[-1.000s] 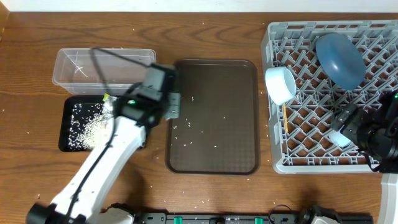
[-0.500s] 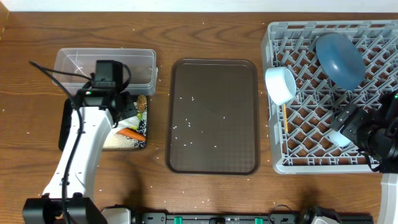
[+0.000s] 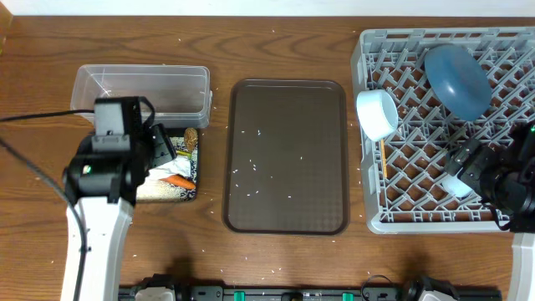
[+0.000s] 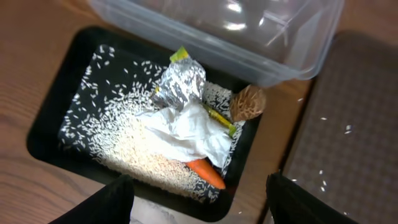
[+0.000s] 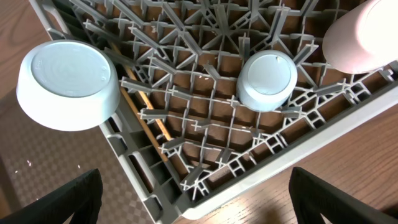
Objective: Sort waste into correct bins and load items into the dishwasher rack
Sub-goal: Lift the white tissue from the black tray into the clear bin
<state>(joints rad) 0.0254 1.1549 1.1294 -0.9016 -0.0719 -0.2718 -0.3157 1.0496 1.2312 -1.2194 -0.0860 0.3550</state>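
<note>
My left gripper [image 4: 202,208] hangs open over the near edge of the black tray [image 4: 46,127], holding nothing. In that bin lie loose rice [image 4: 130,140], crumpled foil [image 4: 180,84], a white napkin [image 4: 186,134], a yellow-green wrapper [image 4: 217,117], an orange stick [image 4: 205,173] and a brown lump [image 4: 249,102]. The clear tub [image 4: 217,31] stands just behind. My right gripper [image 5: 199,205] is open above the near corner of the dishwasher rack [image 5: 261,186]. The rack holds an upturned white bowl [image 5: 68,84], a white cup [image 5: 268,81], a pinkish cup [image 5: 364,37], wooden sticks [image 5: 146,109] and the blue dish [image 3: 456,79].
A brown serving tray [image 3: 284,155] with a few stray rice grains lies between the bins and the rack [image 3: 368,125]. The left arm [image 3: 109,163] covers the black tray's left part in the overhead view. Rice grains dot the wooden table.
The left arm swung left from the brown tray's edge to the black tray and its jaws opened. Napkin, foil and orange stick now show in the tray. The right arm stayed still.
</note>
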